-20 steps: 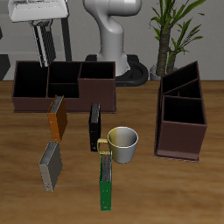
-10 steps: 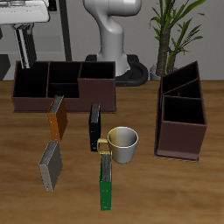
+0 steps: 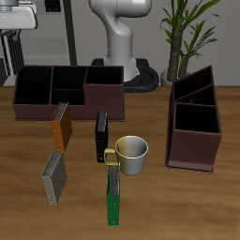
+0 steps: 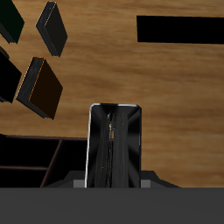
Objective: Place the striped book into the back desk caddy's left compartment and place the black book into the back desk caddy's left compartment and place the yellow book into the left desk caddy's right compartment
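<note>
My gripper hangs high above the end of the back desk caddy and is shut on the striped book, a dark book with grey stripes held upright between the fingers. The black book stands on the table in front of that caddy, beside the white mug, and also shows in the wrist view. The yellow book lies just in front of the back caddy and shows in the wrist view too. The left desk caddy stands at the far side of the table.
A white mug stands near the table's middle. A grey book and a green book lie nearer the front edge. A potted plant and the robot's base stand at the back.
My gripper, still holding the striped book, has moved sideways along the back, away from the robot's base, to beyond the back caddy's outer end. Nothing on the table has moved.
</note>
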